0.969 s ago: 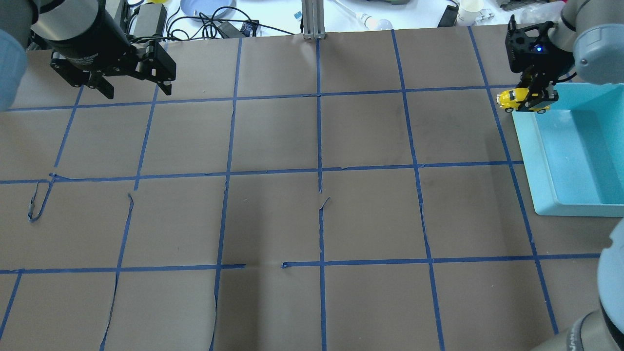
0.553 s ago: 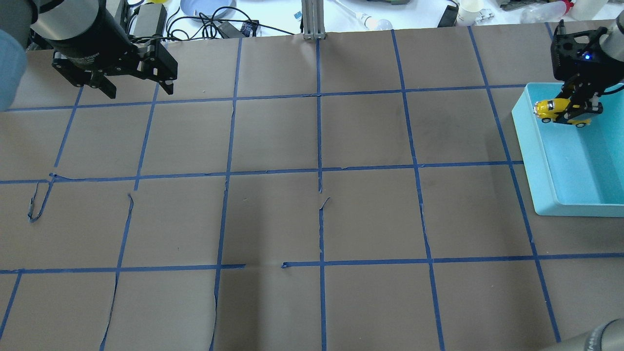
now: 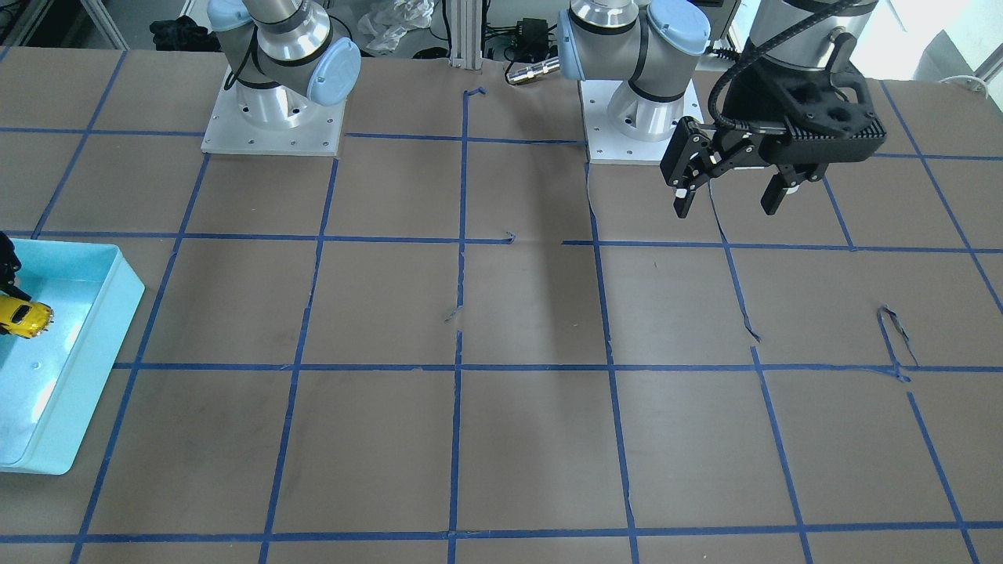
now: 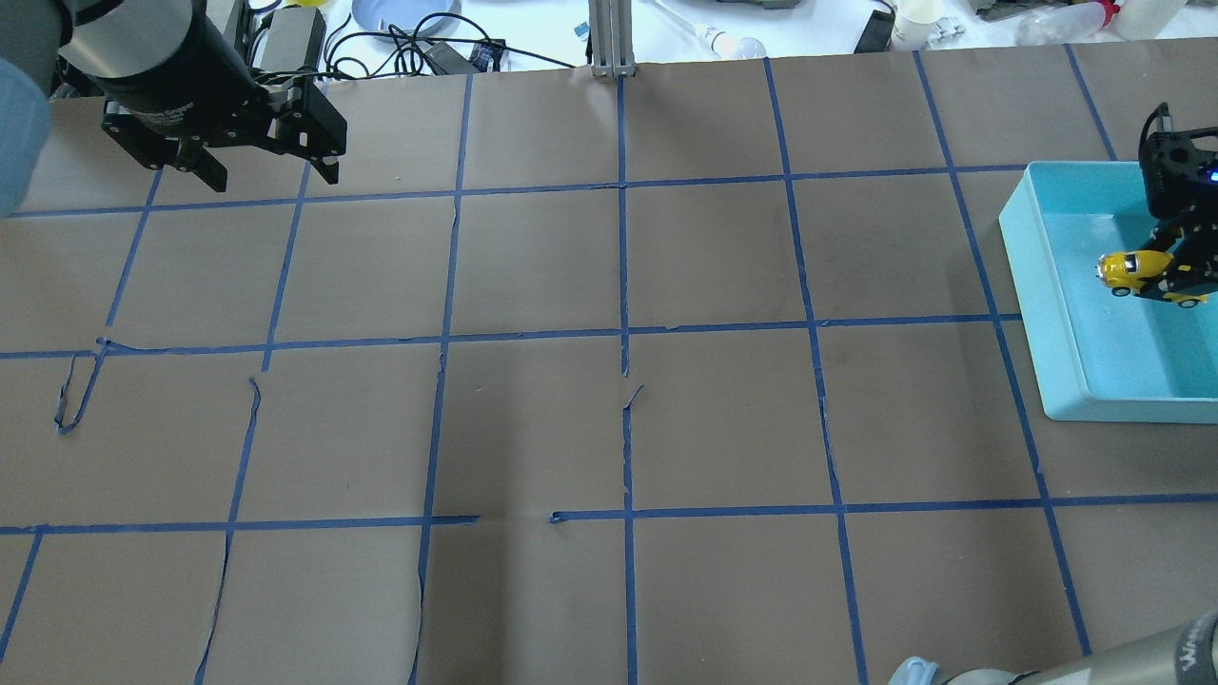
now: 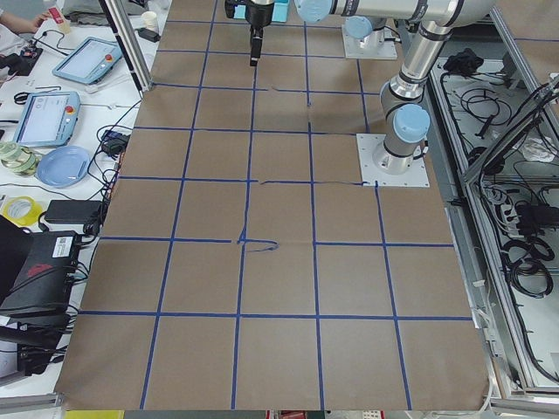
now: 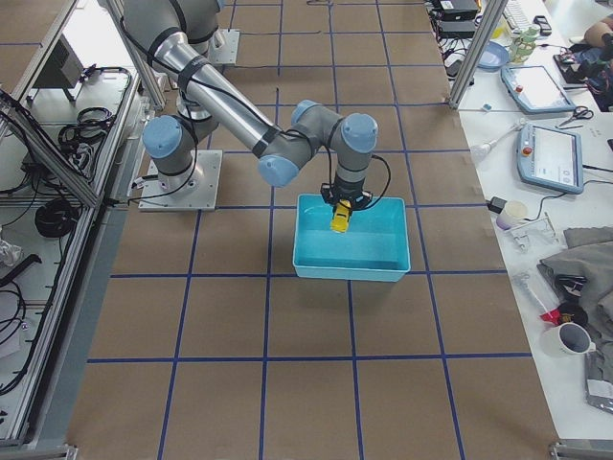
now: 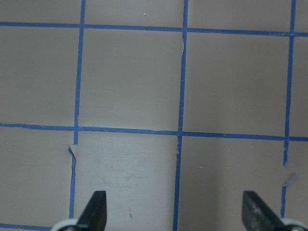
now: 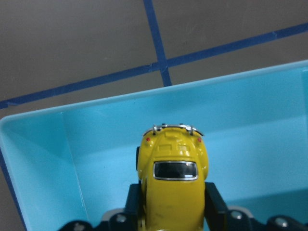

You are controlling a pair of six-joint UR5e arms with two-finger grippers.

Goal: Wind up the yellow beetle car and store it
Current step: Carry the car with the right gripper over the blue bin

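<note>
The yellow beetle car (image 4: 1134, 267) is held in my right gripper (image 4: 1178, 268), which is shut on its sides above the inside of the light blue bin (image 4: 1032, 262). The car also shows in the right wrist view (image 8: 172, 183), tail toward the bin's wall, in the front-facing view (image 3: 25, 316) and in the exterior right view (image 6: 340, 218). It hangs above the bin floor. My left gripper (image 4: 262, 174) is open and empty at the far left of the table; it also shows in the front-facing view (image 3: 726, 202) and the left wrist view (image 7: 175, 211).
The table is brown paper with a blue tape grid (image 4: 623, 342). Cables, a plate and small items lie beyond the far edge (image 4: 409, 29). The bin (image 3: 94, 329) stands at the table's right end.
My right gripper has carried the car to the right and nearer, from the bin's far left corner to over the inside of the bin. The left arm has not moved.
</note>
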